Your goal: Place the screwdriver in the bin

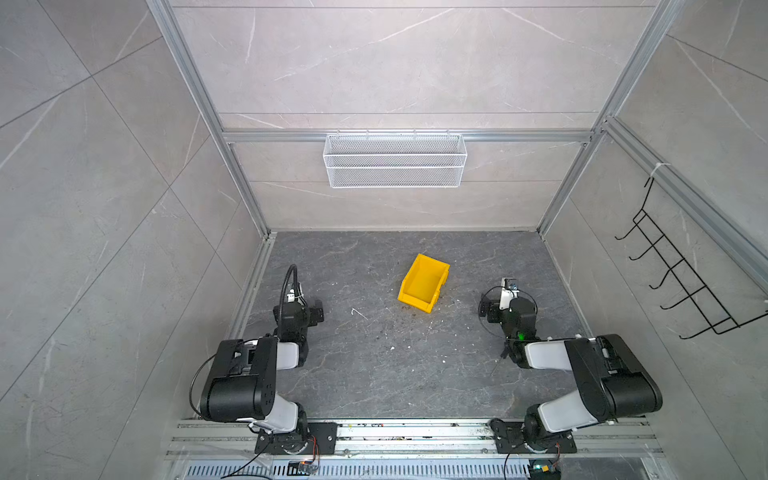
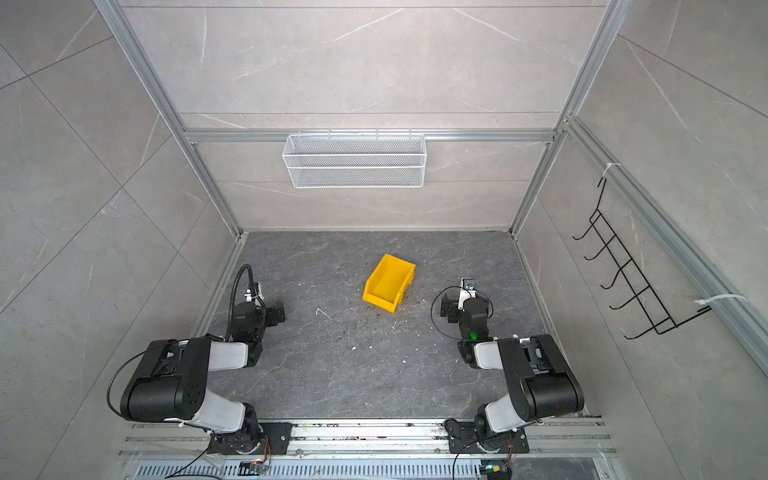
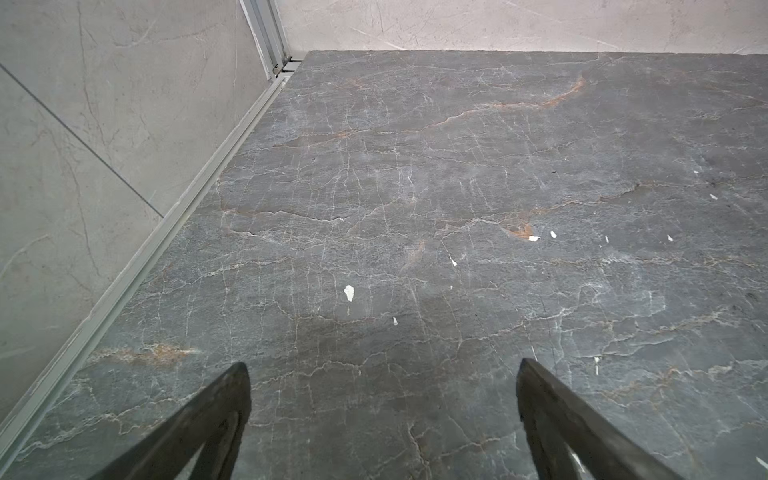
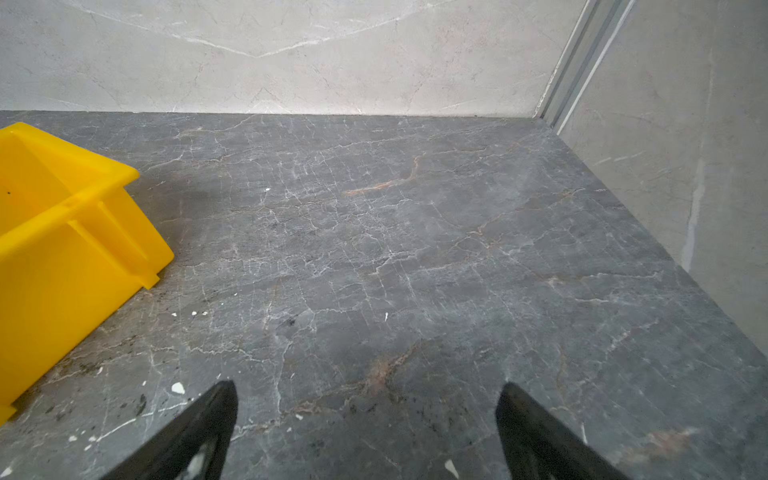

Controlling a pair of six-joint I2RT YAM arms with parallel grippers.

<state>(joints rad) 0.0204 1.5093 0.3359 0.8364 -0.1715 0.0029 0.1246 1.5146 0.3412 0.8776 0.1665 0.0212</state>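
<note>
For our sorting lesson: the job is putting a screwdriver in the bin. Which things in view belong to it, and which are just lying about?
For the job: yellow bin; left gripper, open; right gripper, open. No screwdriver clearly shows.

Just there: white wire basket on the back wall; black hook rack on the side wall; white flecks on the table.

Bin (image 1: 422,277): plain bright yellow. Tabletop (image 1: 374,374): dark grey, white veining, rust-coloured streaks. Mesh basket (image 1: 395,161): white. Hook rack (image 1: 683,260): black. Walls (image 1: 395,62): pale grey, marbled.
</note>
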